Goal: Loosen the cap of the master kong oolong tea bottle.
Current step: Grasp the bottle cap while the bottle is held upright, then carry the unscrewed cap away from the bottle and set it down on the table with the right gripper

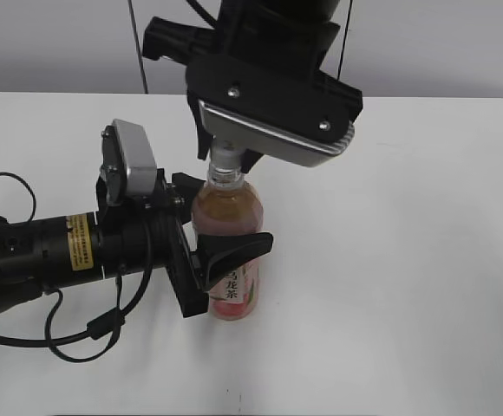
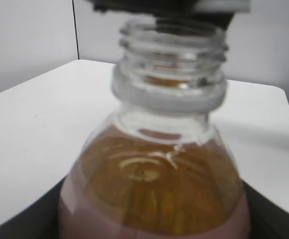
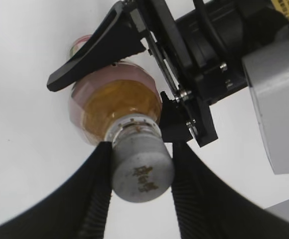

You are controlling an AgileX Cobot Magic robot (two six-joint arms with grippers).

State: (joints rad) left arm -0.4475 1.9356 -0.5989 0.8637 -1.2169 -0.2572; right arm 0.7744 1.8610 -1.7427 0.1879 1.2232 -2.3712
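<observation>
The master kong oolong tea bottle (image 1: 227, 201) stands upright on the white table, its pink label facing front. My left gripper (image 1: 225, 221) is shut on its body, one finger on each side. The bottle fills the left wrist view (image 2: 154, 189); the neck threads (image 2: 172, 42) show bare there, under a dark gripper part. My right gripper (image 1: 227, 158) comes down from above and is shut on the white cap (image 3: 142, 172), which has a dark logo on top. The bottle's shoulder (image 3: 119, 104) lies below the cap. In the exterior view the cap (image 1: 225, 154) sits just above the neck.
The white table (image 1: 408, 260) stretches right and front of the bottle. The left arm's black body and a looping cable (image 1: 78, 338) lie at the front left. A grey wall with a thin vertical cable (image 1: 134, 43) stands behind.
</observation>
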